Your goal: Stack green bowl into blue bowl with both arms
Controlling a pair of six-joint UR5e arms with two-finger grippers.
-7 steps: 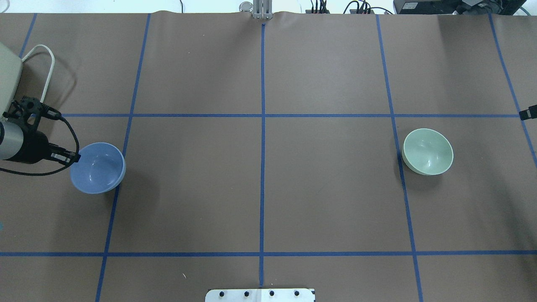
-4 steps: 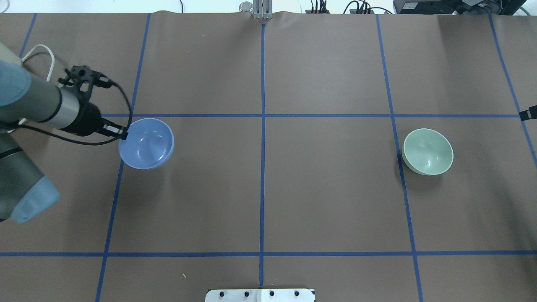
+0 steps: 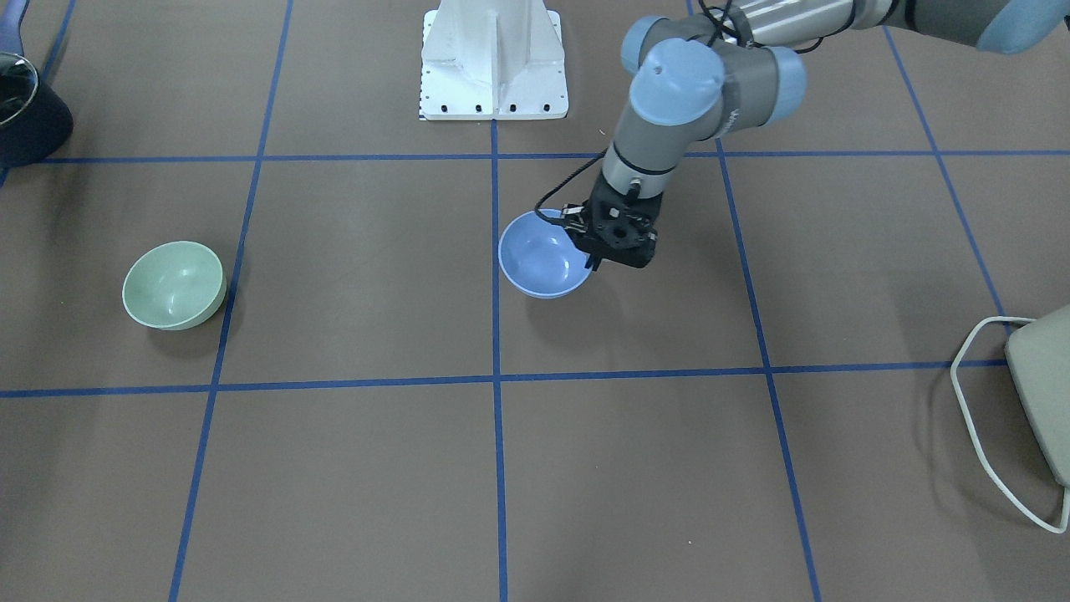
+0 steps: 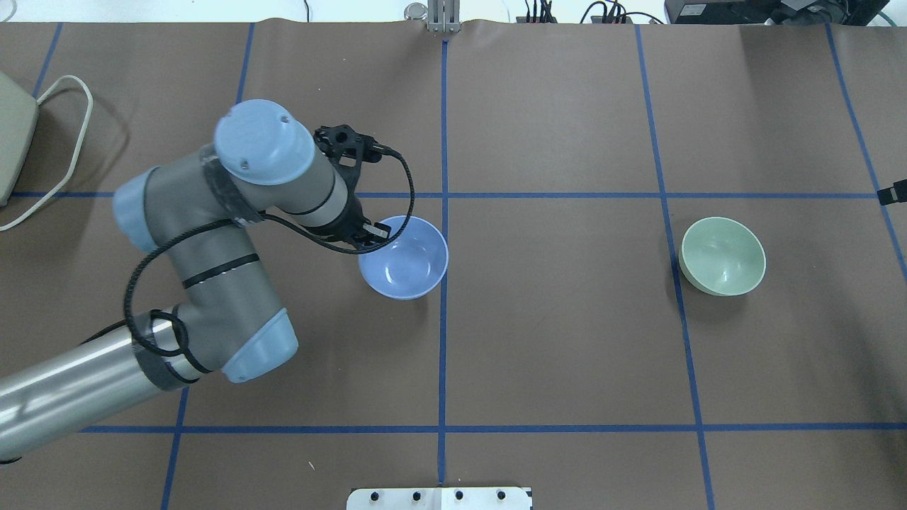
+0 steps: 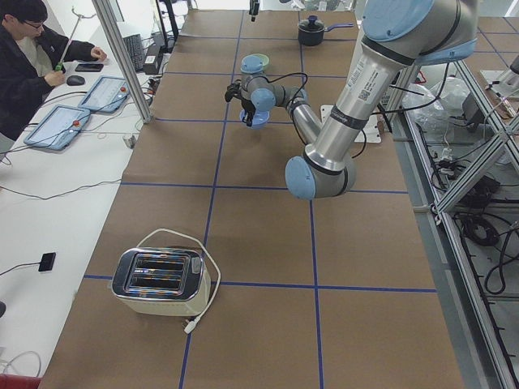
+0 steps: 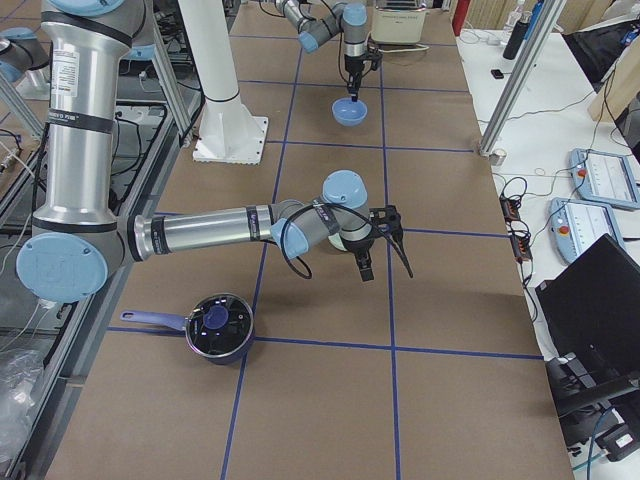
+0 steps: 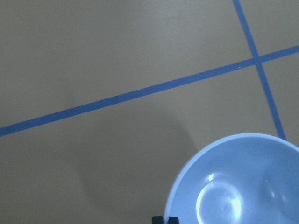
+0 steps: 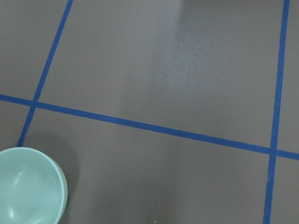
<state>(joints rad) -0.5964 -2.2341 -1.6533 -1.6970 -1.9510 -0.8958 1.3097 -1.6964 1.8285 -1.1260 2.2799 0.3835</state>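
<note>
My left gripper (image 4: pixel 370 238) is shut on the near-left rim of the blue bowl (image 4: pixel 405 258) and holds it upright just above the table, beside the centre line. It also shows in the front view, where the gripper (image 3: pixel 595 257) pinches the blue bowl's (image 3: pixel 539 266) rim. In the left wrist view the blue bowl (image 7: pixel 238 184) fills the lower right. The green bowl (image 4: pixel 723 256) stands alone on the table at the right and shows in the right wrist view (image 8: pixel 28 189). My right gripper (image 6: pixel 385 262) hovers near the table's right end, and I cannot tell whether it is open.
A toaster (image 5: pixel 158 282) with a white cord stands at the table's left end. A black pot (image 6: pixel 218 325) sits at the near right corner. The white pedestal (image 3: pixel 493 58) stands at the robot's side. An operator (image 5: pixel 32 65) sits beyond the far edge.
My left arm has carried the blue bowl from the table's left side to just left of the centre line. The green bowl has not moved.
</note>
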